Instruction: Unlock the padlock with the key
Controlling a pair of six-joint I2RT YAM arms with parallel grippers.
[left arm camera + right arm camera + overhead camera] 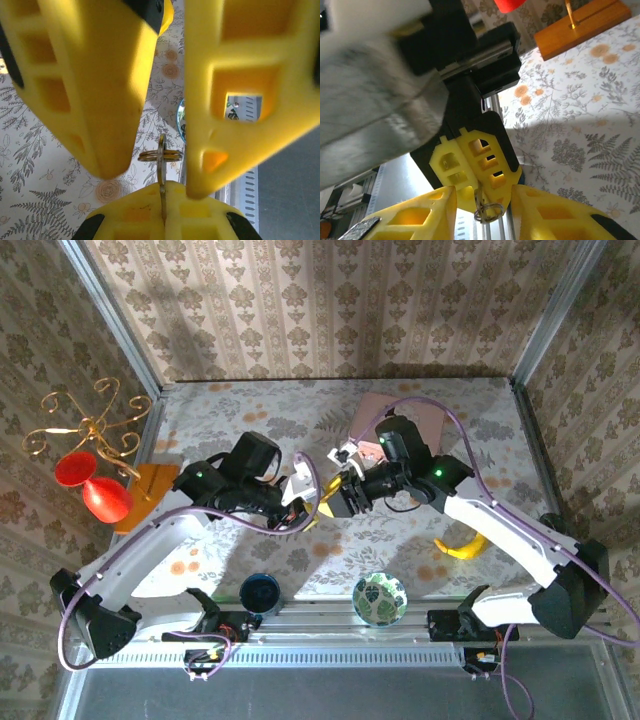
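Note:
My left gripper point(305, 508) is shut on the key point(161, 167). The flat blade is pinched between its yellow fingers point(470, 160), and the key's wire ring point(488, 210) hangs free just past the tips. My right gripper point(338, 494) faces it tip to tip above the table's middle. It is open, with one finger point(100, 100) on each side of the ring and touching neither ring nor key. The padlock is out of view. The pink box point(408, 417) lies behind the right arm.
A banana point(460, 547) lies right of centre. A blue cup point(262, 592) and a green patterned bowl point(380, 598) stand at the near edge. At the left is an orange wooden base point(145, 495) with a gold hook stand point(85, 425) and red pieces point(105, 500).

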